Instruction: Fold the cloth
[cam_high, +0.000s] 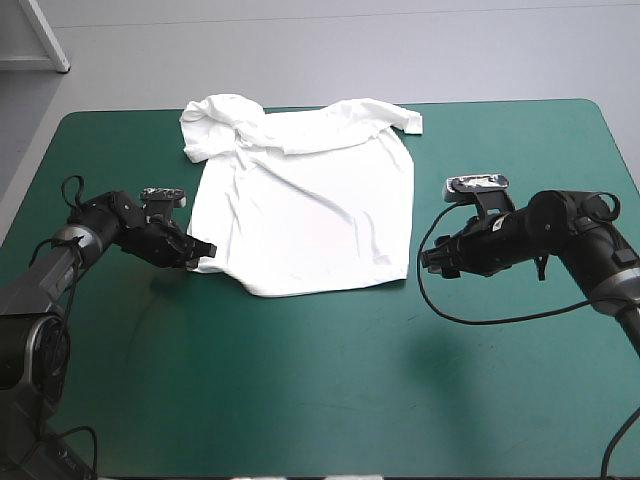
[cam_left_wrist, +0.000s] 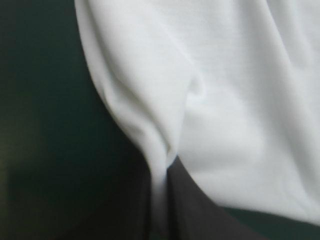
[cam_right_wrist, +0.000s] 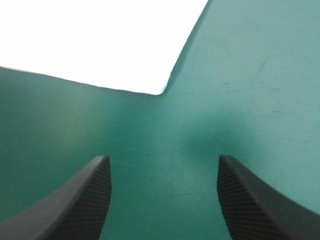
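We are seeing the T-shirt (cam_high: 305, 205) lying spread flat on the teal-green cover (cam_high: 320, 390), toward the table's far edge. The left gripper (cam_left_wrist: 161, 167) is pinching a fold at its near-left hem, fingers all but closed. The right gripper (cam_right_wrist: 162, 162) is standing wide apart, empty, just short of the shirt's near-right corner.

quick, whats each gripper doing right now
Left gripper: shut on the T-shirt, at its left edge.
Right gripper: open, holding nothing, over the teal-green cover just short of the T-shirt's corner.
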